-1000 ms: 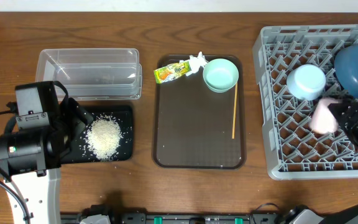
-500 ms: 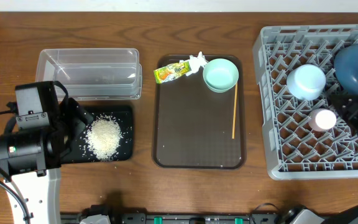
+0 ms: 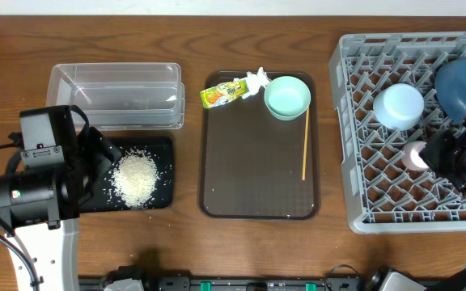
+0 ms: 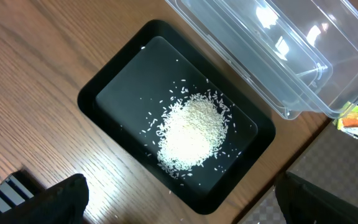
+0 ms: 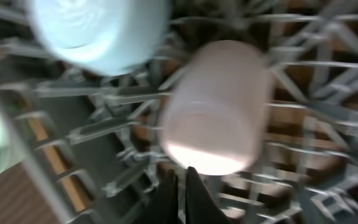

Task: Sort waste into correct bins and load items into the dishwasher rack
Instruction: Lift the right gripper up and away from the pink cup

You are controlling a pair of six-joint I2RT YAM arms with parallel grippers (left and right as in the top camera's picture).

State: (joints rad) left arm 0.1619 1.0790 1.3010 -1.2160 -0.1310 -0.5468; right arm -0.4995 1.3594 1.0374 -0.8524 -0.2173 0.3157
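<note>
1. Grey plastic dishwasher rack (image 3: 340, 129) fills the right side of the tabletop (image 3: 241, 40). It holds the large dark blue plate (image 3: 463, 85) at its far right and the light blue bowl (image 3: 399, 106) just left of the plate.
2. The small pink cup (image 3: 415, 155) sits in the rack, nearer than the light blue bowl. The right arm partly covers it from above, and the wrist view is too blurred to show how it stands.
3. The right pincer (image 5: 182, 186) has its jaws pressed together with nothing between them. The cup lies just beyond its tips.
4. A dark brown serving tray (image 3: 249, 178) sits mid-table. The mint green bowl (image 3: 287, 97) is in its far right corner, and the wooden chopstick (image 3: 305, 145) lies along its right side.
5. The yellow-green snack wrapper (image 3: 223, 93) lies on the tray's far left edge, with the white tissue (image 3: 256, 78) between it and the mint bowl.
6. The clear tub (image 3: 116, 97) stands at the far left. The black tray (image 3: 165, 174) sits just nearer, with the heap of rice (image 4: 194, 130) inside it.
7. The left pincer (image 4: 179, 202) hangs over the black tray with its jaws spread wide, holding nothing.
</note>
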